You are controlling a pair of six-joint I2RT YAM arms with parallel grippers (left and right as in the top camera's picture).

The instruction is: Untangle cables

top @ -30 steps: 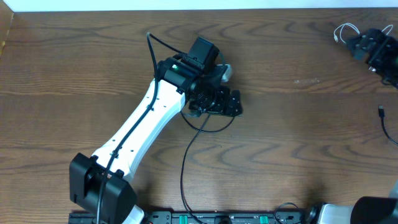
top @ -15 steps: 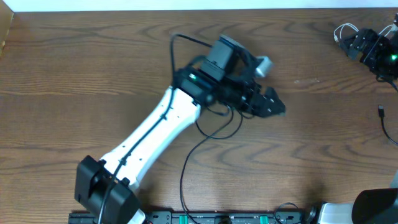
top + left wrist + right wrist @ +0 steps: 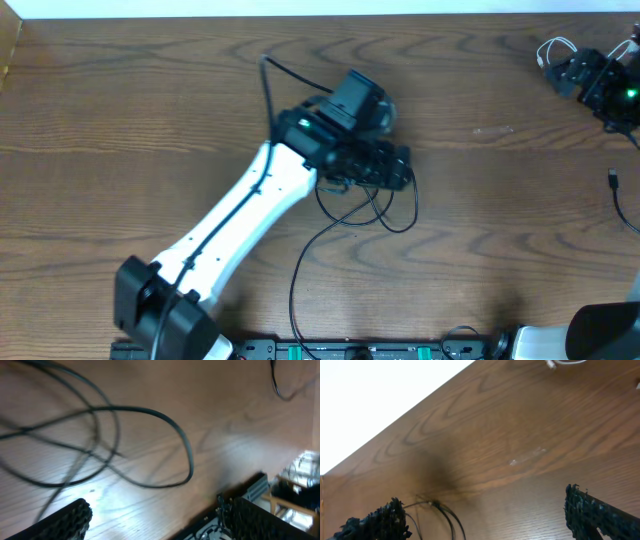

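Note:
The black cable [image 3: 294,290] lies in loose loops on the wood under my left gripper [image 3: 400,168] and trails toward the near edge. In the left wrist view its loops [image 3: 185,455] spread across the table ahead of the left gripper [image 3: 155,527], which is open with nothing between its fingers. The white cable [image 3: 553,47] is bunched at the far right corner, just beside my right gripper [image 3: 572,72]. From the right wrist, a bit of the white cable [image 3: 565,362] shows at the top edge; that gripper [image 3: 487,520] is open and empty.
Another thin black cord end [image 3: 612,182] lies at the table's right edge. Thin dark strands [image 3: 442,515] rest on the wood near the right gripper's left finger. Robot bases and a rail [image 3: 350,350] line the near edge.
The left arm swung right, then partly back left. The black cable's loop now lies wider and further right below the gripper. The right gripper has barely moved.

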